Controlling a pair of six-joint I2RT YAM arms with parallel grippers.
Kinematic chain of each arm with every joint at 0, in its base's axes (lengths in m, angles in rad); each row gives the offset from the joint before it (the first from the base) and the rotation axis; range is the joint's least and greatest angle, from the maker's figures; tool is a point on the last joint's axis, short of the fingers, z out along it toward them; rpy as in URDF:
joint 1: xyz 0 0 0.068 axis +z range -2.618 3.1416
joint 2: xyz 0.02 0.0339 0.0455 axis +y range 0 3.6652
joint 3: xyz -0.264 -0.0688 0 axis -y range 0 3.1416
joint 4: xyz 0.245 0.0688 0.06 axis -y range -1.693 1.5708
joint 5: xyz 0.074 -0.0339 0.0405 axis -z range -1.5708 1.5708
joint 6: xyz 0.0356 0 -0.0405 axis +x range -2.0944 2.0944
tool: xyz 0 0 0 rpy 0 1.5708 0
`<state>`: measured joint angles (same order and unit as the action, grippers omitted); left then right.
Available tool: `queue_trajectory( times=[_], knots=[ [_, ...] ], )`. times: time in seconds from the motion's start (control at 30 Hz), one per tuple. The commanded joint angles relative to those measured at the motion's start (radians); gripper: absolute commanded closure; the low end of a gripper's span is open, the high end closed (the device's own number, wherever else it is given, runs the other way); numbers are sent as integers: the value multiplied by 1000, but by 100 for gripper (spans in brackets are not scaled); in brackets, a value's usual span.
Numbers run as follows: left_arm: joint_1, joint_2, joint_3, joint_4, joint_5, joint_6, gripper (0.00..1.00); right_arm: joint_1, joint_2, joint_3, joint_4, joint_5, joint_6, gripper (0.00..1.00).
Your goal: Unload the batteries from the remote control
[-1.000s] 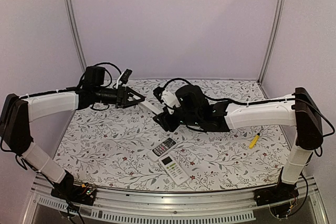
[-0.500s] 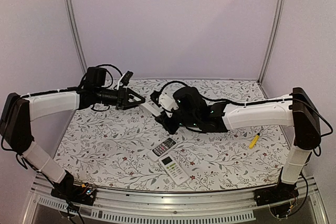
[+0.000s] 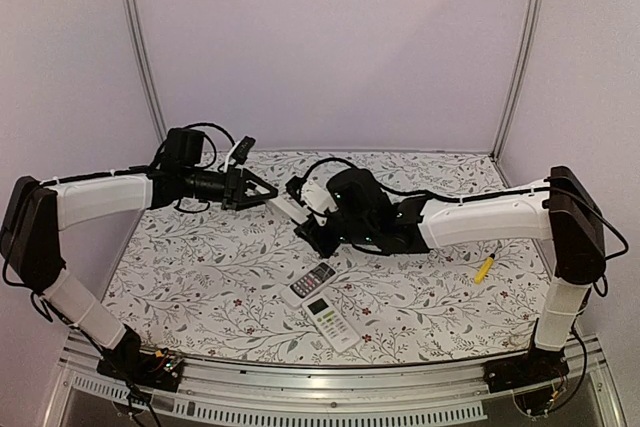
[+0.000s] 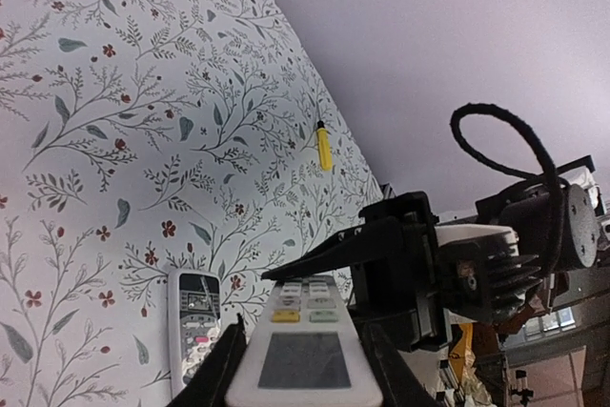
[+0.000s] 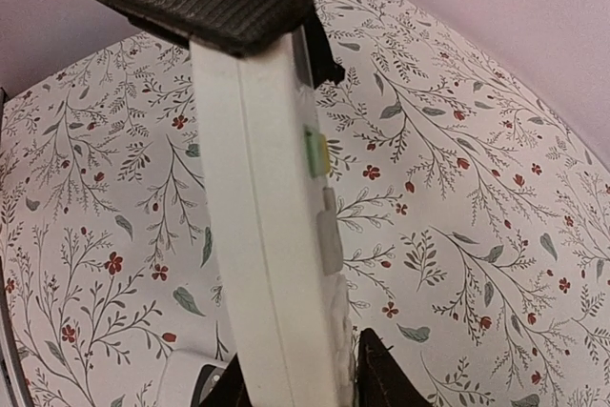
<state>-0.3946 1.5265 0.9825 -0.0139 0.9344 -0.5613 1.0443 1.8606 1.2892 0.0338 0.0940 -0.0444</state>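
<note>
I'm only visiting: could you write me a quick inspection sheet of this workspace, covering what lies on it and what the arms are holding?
Surface: flowered tablecloth, lying flat.
Job's things: held remote up in the air between both arms; batteries: nothing seen.
Clutter: dark-faced remote and white table remote close together; yellow screwdriver apart at the right.
Tools: left tool clamped on one end of the held remote; right tool pinching the other end.
Cables: black cable loops over each wrist.
Surroundings: lilac walls, metal posts.
</note>
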Motion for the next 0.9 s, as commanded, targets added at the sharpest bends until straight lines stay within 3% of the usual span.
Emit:
queue_trajectory(
  times=[0.0, 0.13, 0.2, 0.37, 0.47, 0.63, 0.87],
  knots=[
    [-15, 13, 25, 22, 26, 14, 97, -4, 23, 31, 9, -7, 8, 69],
    [-15, 14, 27, 22, 27, 15, 97, -4, 21, 32, 12, -5, 8, 76],
    [-16, 14, 28, 20, 27, 15, 90, -4, 16, 26, 16, -2, 16, 83],
    [-14, -8, 33, 17, 9, 36, 36, -17, -28, -25, 60, -52, 58, 96],
    [-10, -49, 32, -16, -41, 57, 20, -56, -64, -70, 87, -136, 122, 98],
    [9, -136, 22, -39, -184, 101, 11, -137, -136, -154, 130, -288, 229, 98],
    [14, -194, 12, -44, -266, 128, 10, -269, -220, -302, 141, -407, 418, 97]
  ],
)
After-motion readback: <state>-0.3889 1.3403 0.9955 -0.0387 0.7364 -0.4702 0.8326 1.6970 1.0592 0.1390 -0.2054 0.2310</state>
